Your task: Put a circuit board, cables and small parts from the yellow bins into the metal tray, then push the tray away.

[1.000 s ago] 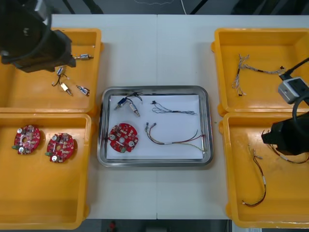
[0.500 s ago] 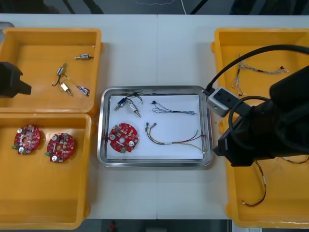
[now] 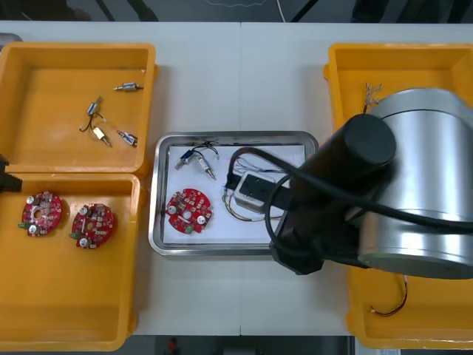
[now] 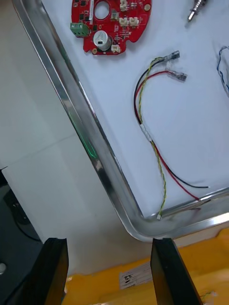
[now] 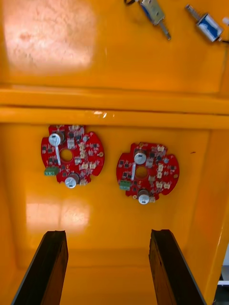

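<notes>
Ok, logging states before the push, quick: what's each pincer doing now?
Left pincer: open, empty, over the yellow bin of circuit boards.
Right pincer: open, empty, by the metal tray's corner.

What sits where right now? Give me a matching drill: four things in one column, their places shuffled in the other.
Things
A. red and yellow cable
B. two circuit boards lying side by side
C. small metal parts not yet in the tray
D. right gripper

Places
1. near left yellow bin, ahead of the open left gripper
2. open, by a corner of the metal tray
3. inside the metal tray, next to a circuit board
4. far left yellow bin

Pairs: A-3, B-1, C-4, D-2
</notes>
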